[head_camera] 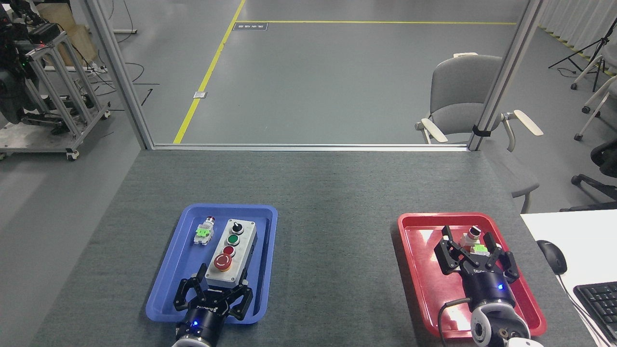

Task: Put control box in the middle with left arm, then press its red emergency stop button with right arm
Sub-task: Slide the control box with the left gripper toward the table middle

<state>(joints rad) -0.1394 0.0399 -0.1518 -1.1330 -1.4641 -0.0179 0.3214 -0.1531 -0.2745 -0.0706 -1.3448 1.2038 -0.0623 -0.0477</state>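
A: Progress, left side first?

B: None banked. The control box (230,252) lies in the blue tray (174,270), beside a loose push-button part (205,232). The left claw (213,295) hovers spread at the box's near end, gripping nothing.

A: And the middle?

B: The bare table (332,250) between the trays awaits the box.

A: The right?

B: The right claw (475,250) hangs open and empty over the red tray (418,270), around a small part (473,239). The emergency stop button (222,261) is well apart from it, seemingly unpressed.
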